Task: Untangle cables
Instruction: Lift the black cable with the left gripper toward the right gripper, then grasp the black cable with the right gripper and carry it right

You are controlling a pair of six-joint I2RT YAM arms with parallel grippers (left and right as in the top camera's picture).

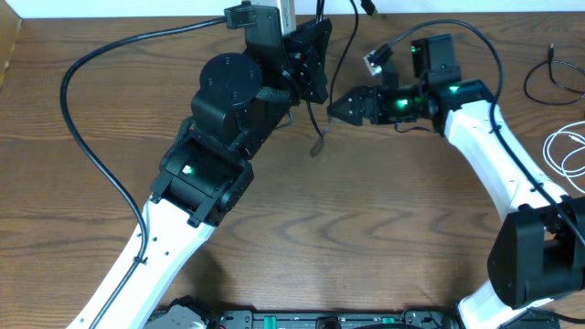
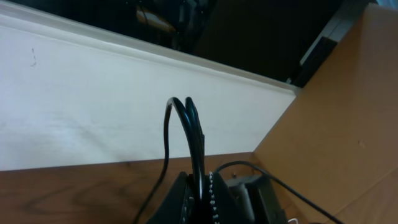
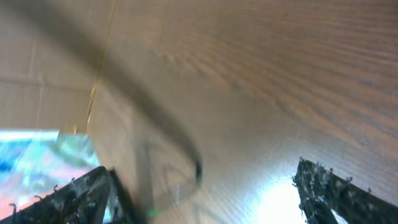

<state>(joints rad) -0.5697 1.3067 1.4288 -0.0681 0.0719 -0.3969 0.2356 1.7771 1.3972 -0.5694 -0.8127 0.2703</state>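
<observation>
Wood-grain table [image 1: 366, 210]; left tool [image 2: 200, 186] pinches thin black cable [image 2: 186, 115]; right tool [image 3: 205, 186] spread wide

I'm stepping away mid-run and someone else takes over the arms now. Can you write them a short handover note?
Left gripper: shut on the black cable, held up as a folded loop near the table's far edge; the cable hangs down between the two arms.
Right gripper: open, holding nothing, its tips right beside the hanging cable.
White cable: looped on the table at the right edge, apart from the black one and from both grippers.
Done: the black cable is lifted clear of the white one.
Left: probably grasp the hanging part with the right gripper, pull the fold straight, and lay it down away from the white cable.
</observation>
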